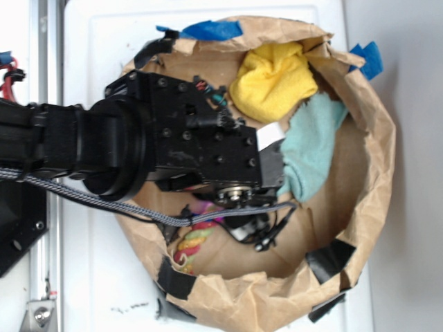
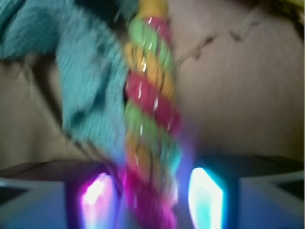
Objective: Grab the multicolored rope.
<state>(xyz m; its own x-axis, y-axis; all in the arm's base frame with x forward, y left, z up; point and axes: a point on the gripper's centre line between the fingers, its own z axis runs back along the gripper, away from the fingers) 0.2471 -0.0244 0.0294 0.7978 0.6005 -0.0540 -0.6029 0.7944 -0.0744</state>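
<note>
The multicolored rope point(image 2: 150, 109), twisted from red, yellow and light green strands, runs straight up the middle of the blurred wrist view. Its near end lies between the two lit fingertips of my gripper point(image 2: 151, 200). The jaws stand on either side of it, open, with a narrow gap at the right pad point(image 2: 206, 195). In the exterior view only a short piece of the rope point(image 1: 190, 242) shows under the black arm, on the floor of the brown paper bag point(image 1: 377, 138). The fingers themselves show there just below the wrist.
A teal woven cloth point(image 1: 311, 149) lies beside the rope, just left of it in the wrist view point(image 2: 81, 71). A yellow terry cloth point(image 1: 273, 79) sits at the bag's far side. The bag's rolled, taped rim rings everything.
</note>
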